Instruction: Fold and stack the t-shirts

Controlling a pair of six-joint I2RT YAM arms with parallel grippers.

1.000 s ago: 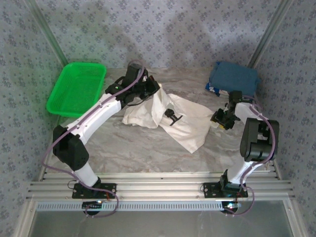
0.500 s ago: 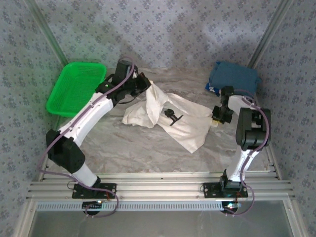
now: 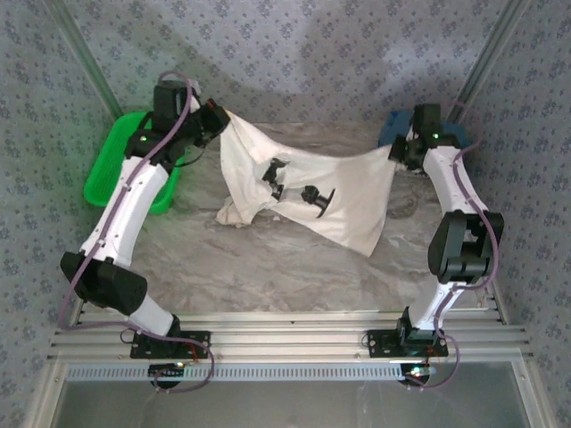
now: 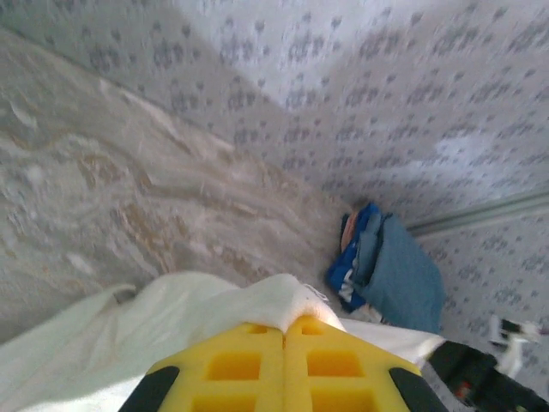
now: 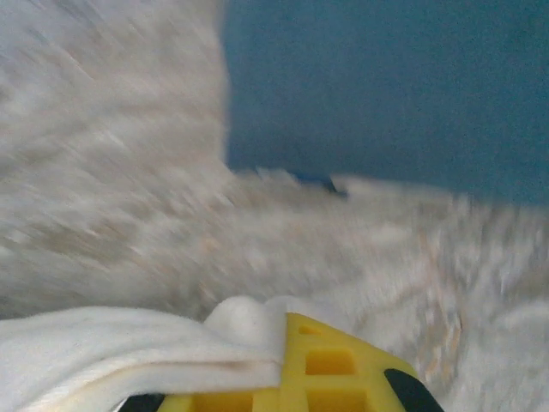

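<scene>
Cream-white t-shirt (image 3: 303, 192) hangs spread between both arms over the middle of the surface (image 3: 250, 267), its lower edge apparently resting there. Left gripper (image 3: 214, 116) jaws pinch the far-left corner; right gripper (image 3: 397, 152) jaws pinch the far-right corner. Stack of folded t-shirts (image 3: 451, 134) lies at the far right, a dark blue one on top. Assessment: early stage, cream shirt unfolded, stack already begun.

**Both arms stretched far out, both grippers pinched tight**

The left arm (image 3: 134, 201) reaches toward the far left. The left gripper (image 3: 214, 118) is raised, its yellow fingers (image 4: 232, 365) pressed together on an edge of the white t-shirt (image 3: 348, 192). The right arm (image 3: 455, 192) extends toward the far right, and the right gripper (image 3: 399, 152) is likewise clamped on the opposite edge.
</scene>
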